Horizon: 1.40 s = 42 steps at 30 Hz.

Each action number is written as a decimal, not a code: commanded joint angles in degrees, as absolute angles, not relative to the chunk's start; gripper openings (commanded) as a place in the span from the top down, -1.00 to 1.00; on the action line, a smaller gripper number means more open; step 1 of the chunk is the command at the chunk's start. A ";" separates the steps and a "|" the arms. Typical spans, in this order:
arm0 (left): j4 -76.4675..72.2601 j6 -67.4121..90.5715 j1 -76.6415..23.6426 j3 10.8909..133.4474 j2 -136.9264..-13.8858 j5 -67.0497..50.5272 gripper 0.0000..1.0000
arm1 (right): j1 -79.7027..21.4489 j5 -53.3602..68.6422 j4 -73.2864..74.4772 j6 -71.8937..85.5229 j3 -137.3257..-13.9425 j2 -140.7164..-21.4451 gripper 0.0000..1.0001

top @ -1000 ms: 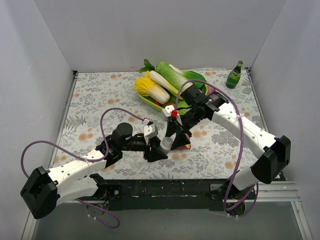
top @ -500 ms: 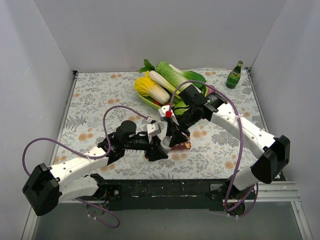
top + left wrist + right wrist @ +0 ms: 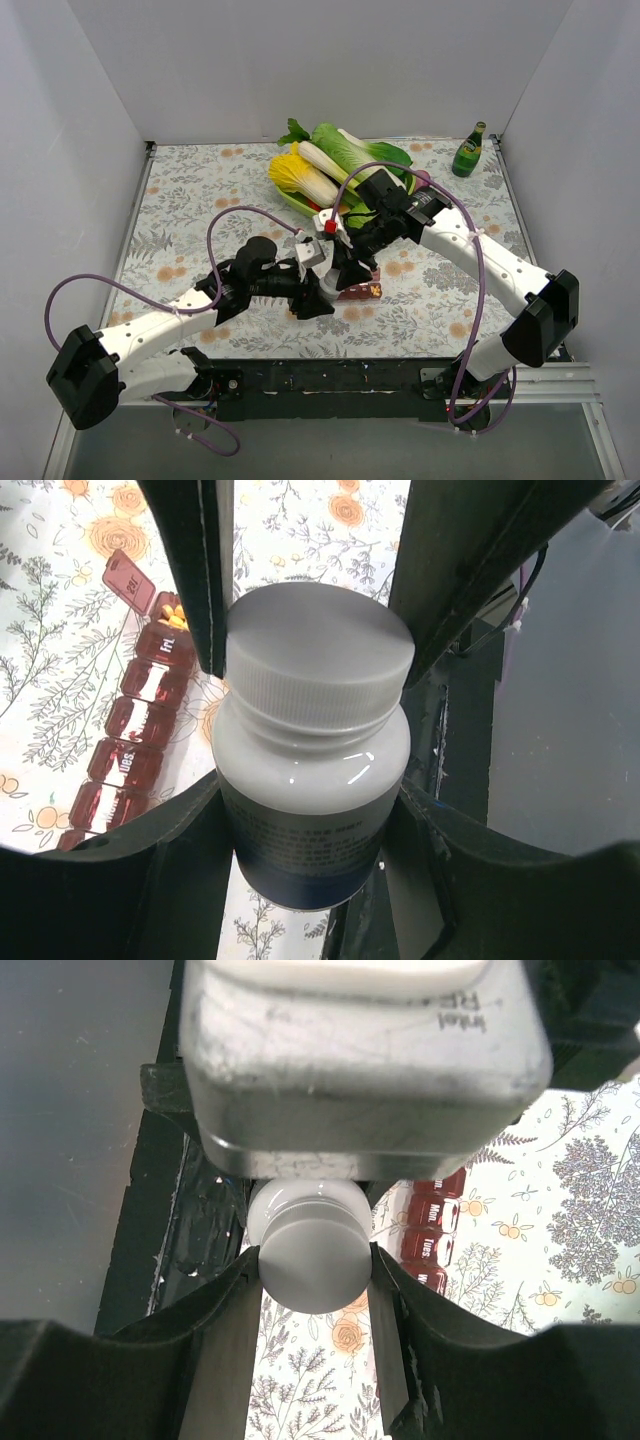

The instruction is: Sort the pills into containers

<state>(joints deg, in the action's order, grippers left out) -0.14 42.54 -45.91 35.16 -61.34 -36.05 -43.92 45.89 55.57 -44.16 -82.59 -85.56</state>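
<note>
On the floral tablecloth point(image 3: 200, 190), a dark red pill organiser point(image 3: 135, 725), white lettering on its lids. At the far end of the visible row, one lid point(image 3: 128, 580) flipped open over a small heap of orange-yellow pills point(image 3: 173, 613), shown clearly only from the left wrist. Other lids down, contents unreadable. From above, a red sliver beneath the arms. Clamped on a white pill bottle point(image 3: 310, 770), the left gripper point(image 3: 310, 815); closed on its ribbed cap point(image 3: 318, 645), the right gripper point(image 3: 312, 1265).

From above, the arms point(image 3: 375, 225) hide most of the pill organiser point(image 3: 366, 291). Label print on the bottle point(image 3: 310, 810) is blurred; the pills point(image 3: 173, 613) are mere specks.
</note>
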 commanded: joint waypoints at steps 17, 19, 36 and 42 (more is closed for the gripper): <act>6.60 33.57 -45.97 41.75 -62.93 -37.09 1.00 | -44.91 52.74 59.86 -43.86 -84.12 -89.39 0.09; 4.05 35.32 -45.97 41.40 -62.05 -36.57 1.00 | -45.00 53.35 57.93 -41.76 -83.24 -89.12 0.10; -0.35 36.65 -45.97 40.34 -61.44 -27.77 1.00 | -44.91 49.66 43.42 -19.96 -71.19 -87.01 0.11; -2.72 37.88 -45.97 37.18 -59.68 -27.95 1.00 | -44.47 54.39 42.80 -18.89 -71.72 -86.84 -0.40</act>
